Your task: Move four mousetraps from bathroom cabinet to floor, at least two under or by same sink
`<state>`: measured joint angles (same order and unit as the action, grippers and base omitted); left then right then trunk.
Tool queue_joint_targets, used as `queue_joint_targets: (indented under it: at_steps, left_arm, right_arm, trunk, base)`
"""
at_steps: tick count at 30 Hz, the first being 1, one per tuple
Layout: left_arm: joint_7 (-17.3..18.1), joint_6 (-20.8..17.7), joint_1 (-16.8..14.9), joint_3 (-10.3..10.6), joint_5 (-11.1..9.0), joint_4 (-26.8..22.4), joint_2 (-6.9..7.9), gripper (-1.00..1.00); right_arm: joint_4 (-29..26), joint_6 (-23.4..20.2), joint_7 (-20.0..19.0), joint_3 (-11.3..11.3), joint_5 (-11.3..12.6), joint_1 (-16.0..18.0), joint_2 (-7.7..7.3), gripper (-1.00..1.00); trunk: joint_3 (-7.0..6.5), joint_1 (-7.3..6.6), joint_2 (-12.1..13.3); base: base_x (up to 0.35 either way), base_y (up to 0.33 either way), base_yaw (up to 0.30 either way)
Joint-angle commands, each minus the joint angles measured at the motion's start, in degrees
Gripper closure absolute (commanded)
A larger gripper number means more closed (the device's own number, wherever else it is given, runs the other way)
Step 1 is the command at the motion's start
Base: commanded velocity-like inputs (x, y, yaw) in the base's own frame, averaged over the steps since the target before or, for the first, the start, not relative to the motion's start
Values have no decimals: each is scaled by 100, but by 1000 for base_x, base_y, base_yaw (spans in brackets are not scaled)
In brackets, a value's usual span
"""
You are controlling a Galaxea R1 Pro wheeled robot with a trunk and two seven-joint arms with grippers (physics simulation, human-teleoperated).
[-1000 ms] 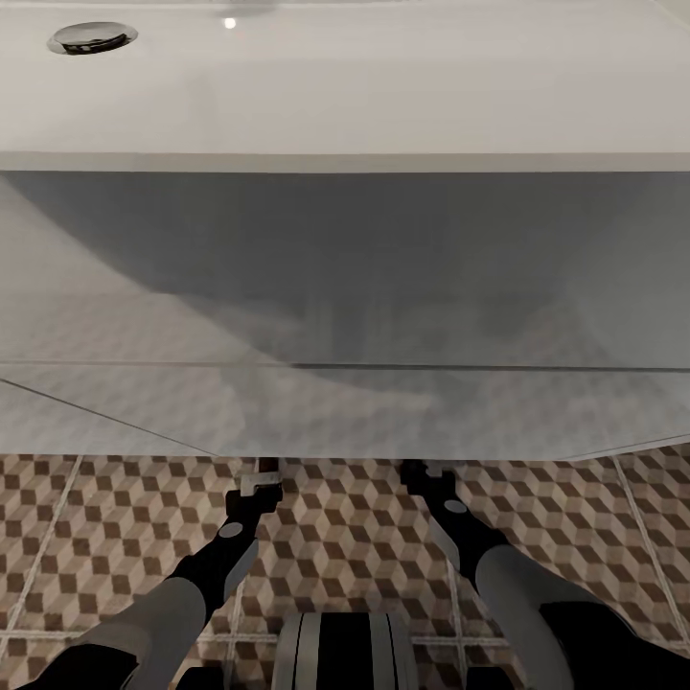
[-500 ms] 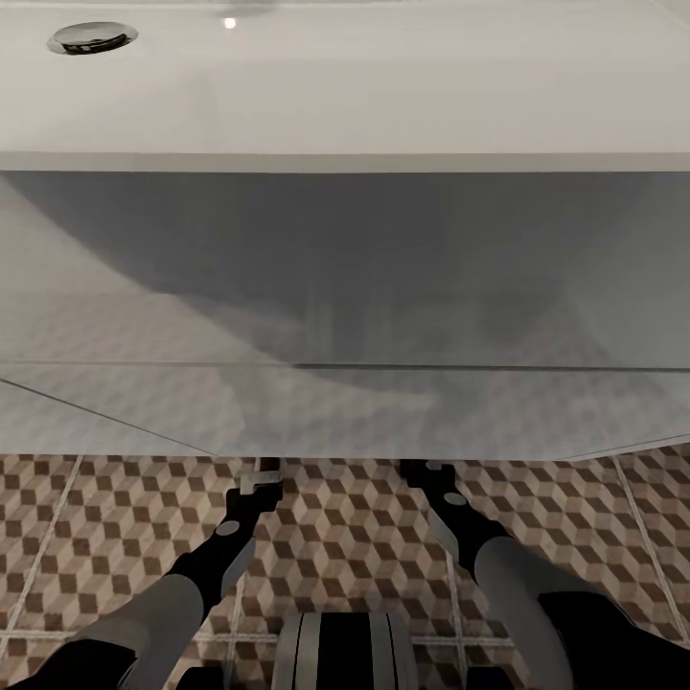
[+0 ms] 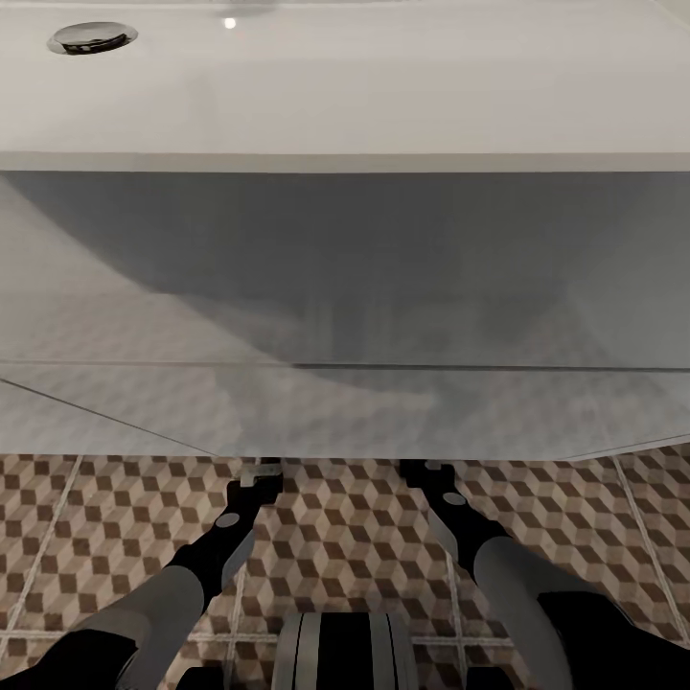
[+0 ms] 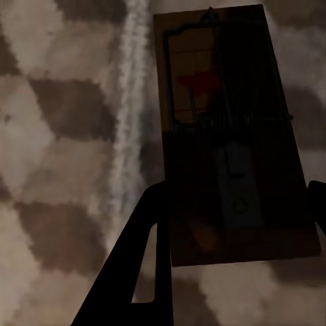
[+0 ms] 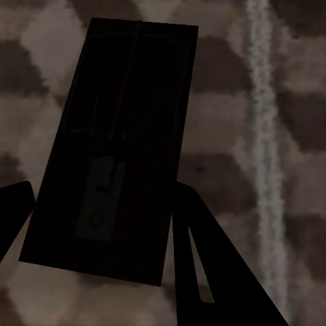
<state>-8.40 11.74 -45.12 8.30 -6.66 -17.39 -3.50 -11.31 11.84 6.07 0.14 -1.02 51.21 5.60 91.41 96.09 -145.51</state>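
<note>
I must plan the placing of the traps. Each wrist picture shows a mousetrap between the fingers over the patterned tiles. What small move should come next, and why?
Probably open both grippers. The left gripper and the right gripper each hold a mousetrap close above the bathroom floor, with both arms reaching under the sink. I cannot tell whether the traps already touch the tiles.

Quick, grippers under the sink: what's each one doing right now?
Left gripper: fingers either side of a mousetrap; grip cannot be told.
Right gripper: straddles another mousetrap; grip cannot be told.
</note>
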Motion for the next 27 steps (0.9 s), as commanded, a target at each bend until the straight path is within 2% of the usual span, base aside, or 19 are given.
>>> queue_joint_targets:
  at_steps: [1,6,11,14,27]
  left_arm:
    - [-31,21,-6,49,-50,6,4,100]
    - [-30,89,-13,49,-34,4,-5,100]
    - [-52,520,-14,49,-50,28,-16,100]
    - [-65,627,-15,47,-54,76,-17,100]
    - [-74,701,-15,41,-47,121,-19,100]
  right_arm:
    - [6,22,-2,-3,5,3,4,100]
    - [6,29,-7,-5,-1,3,10,100]
    - [6,43,-9,-5,-3,3,11,100]
    - [6,45,-9,-5,-3,3,11,100]
    - [6,46,-10,-5,-3,3,12,100]
  trunk:
    - [3,-1,-1]
    - [3,-1,-1]
    - [3,-1,-1]
    - [3,-1,-1]
    - [3,-1,-1]
  base:
    - [0,0,0]
    - [0,0,0]
    - [0,0,0]
    - [0,0,0]
    - [0,0,0]
